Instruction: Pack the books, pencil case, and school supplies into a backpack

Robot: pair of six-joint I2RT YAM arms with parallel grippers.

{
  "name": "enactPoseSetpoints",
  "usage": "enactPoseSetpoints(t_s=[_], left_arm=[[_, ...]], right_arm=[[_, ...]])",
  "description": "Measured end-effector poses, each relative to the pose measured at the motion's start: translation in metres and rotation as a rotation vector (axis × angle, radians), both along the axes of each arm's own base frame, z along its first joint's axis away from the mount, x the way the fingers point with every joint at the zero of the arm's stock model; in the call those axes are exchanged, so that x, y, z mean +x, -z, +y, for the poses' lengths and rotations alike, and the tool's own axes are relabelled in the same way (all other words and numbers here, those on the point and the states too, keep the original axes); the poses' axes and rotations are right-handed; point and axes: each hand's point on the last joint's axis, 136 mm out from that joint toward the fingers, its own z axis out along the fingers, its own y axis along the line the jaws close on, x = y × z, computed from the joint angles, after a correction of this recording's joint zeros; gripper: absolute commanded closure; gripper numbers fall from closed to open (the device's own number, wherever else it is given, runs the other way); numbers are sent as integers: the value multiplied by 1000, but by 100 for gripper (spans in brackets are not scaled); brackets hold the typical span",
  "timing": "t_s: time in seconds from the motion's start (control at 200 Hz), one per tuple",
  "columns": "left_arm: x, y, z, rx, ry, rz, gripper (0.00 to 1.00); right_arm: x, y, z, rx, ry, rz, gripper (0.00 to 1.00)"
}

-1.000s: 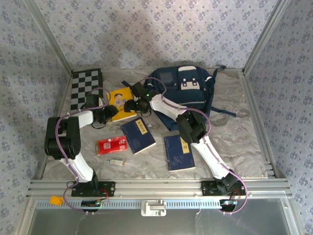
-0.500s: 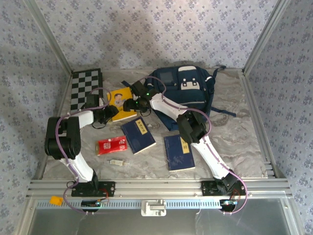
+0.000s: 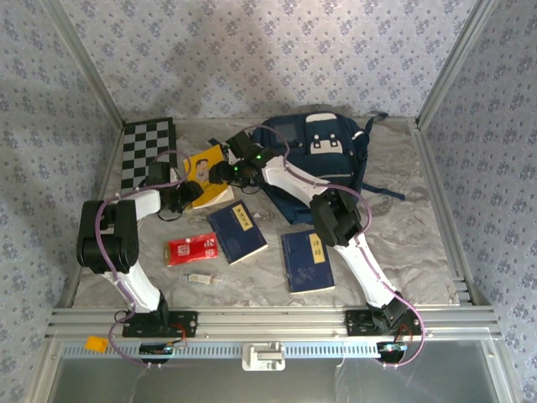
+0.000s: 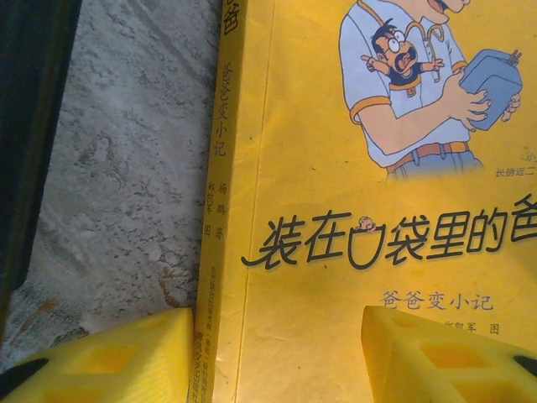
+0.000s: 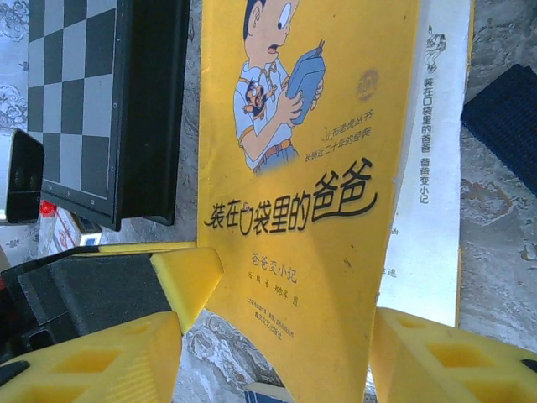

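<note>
A marbled table (image 3: pixel 403 227) inside floral-papered walls. The yellow book (image 3: pixel 204 168) lies upper left of centre, between chequered board (image 3: pixel 149 151) and backpack (image 3: pixel 323 155), cover raised off a white page. The left gripper (image 4: pixel 275 336), half open, straddles its spine, holding nothing. The right gripper (image 5: pixel 277 336) flanks the raised cover; whether it pinches, I cannot tell.

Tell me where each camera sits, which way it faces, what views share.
Top external: above, behind the robot, looking down at the table; both arms show.
Left wrist: left arm, looking down at the yellow book; left jaws at bottom.
Right wrist: right arm, facing that book and the chequered board; right jaws at bottom.
Shared: all three show the yellow book.
</note>
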Motion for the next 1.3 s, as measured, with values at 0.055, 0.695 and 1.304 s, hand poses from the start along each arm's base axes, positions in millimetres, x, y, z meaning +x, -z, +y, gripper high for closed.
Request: enactPoseSetpoints(t_s=[0.055,0.695,1.304], left_arm=[[0,0,0,0,0,0,46],[-4,-4,-3,1,5,2,47],[-1,-77,22,-82,-93,-153,34]], right_arm=[[0,3,-1,1,6,11,41],[2,17,-10,-46,32,22,83],[-22,-75,4,53,-52,-98,100]])
